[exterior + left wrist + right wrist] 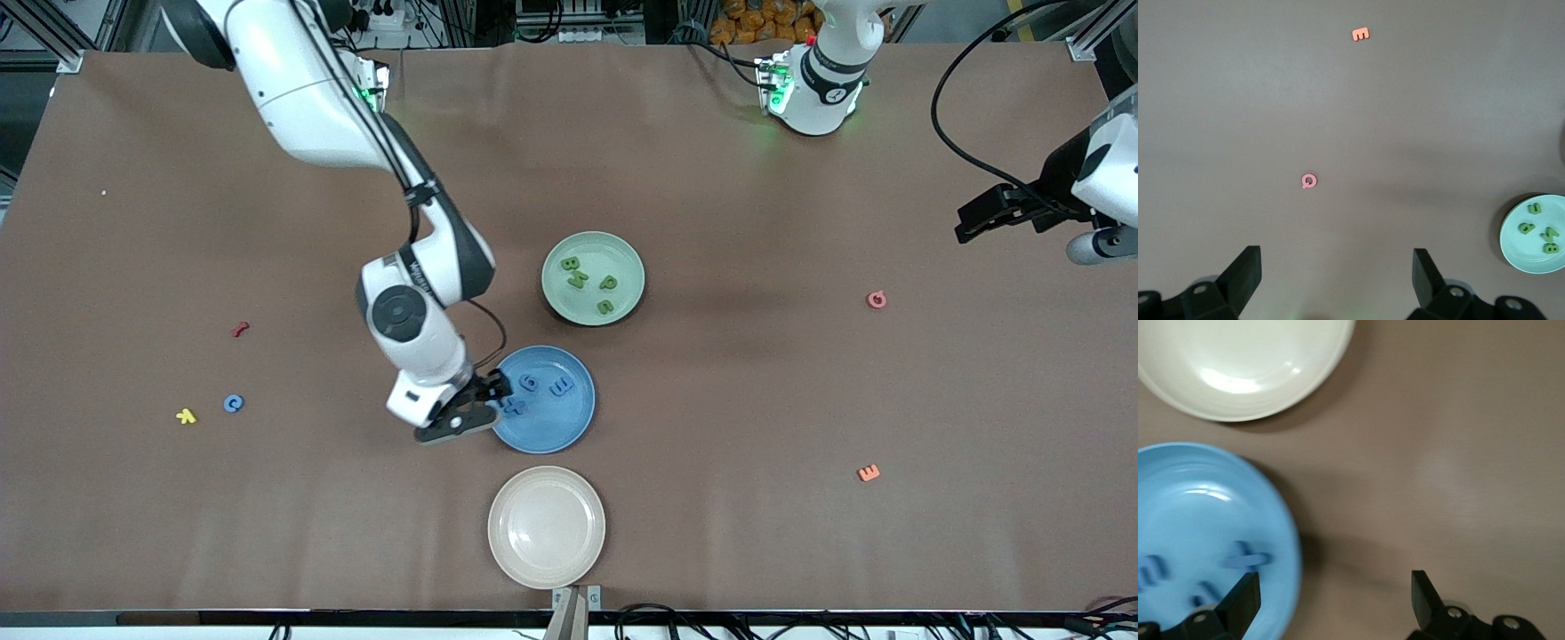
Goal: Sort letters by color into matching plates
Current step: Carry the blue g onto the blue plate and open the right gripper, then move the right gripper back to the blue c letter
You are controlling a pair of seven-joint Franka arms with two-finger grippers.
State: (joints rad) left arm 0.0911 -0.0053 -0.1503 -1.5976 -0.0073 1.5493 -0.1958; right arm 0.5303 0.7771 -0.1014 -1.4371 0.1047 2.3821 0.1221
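Three blue letters lie in the blue plate (551,428): a blue plus-shaped letter (514,407) near the rim toward the right arm's end of the table, a blue round letter (529,383) and a blue E-like letter (562,387) side by side a little farther from the front camera. The right gripper (492,402) hangs over that rim just beside the plus-shaped letter, its fingers (1238,603) spread wide and holding nothing; in the right wrist view one finger stands over the plate and the other over bare table.

Four green letters (587,282) lie in the mint green plate (622,253), which sits farther from the front camera than the blue plate. A cream plate (547,569) sits nearest the front camera, with nothing in it.

One more blue letter, a blue C (233,403), lies on the brown table (711,400) well toward the right arm's end, just beside a yellow letter (186,415), with a red letter (240,329) a little farther from the camera.

Toward the left arm's end lie a pink Q (877,300) and an orange E (869,473), well apart from each other. The left gripper (987,215) waits in the air high over the table toward that end, fingers (1245,273) wide apart and empty, with the pink Q showing between them on the table below.
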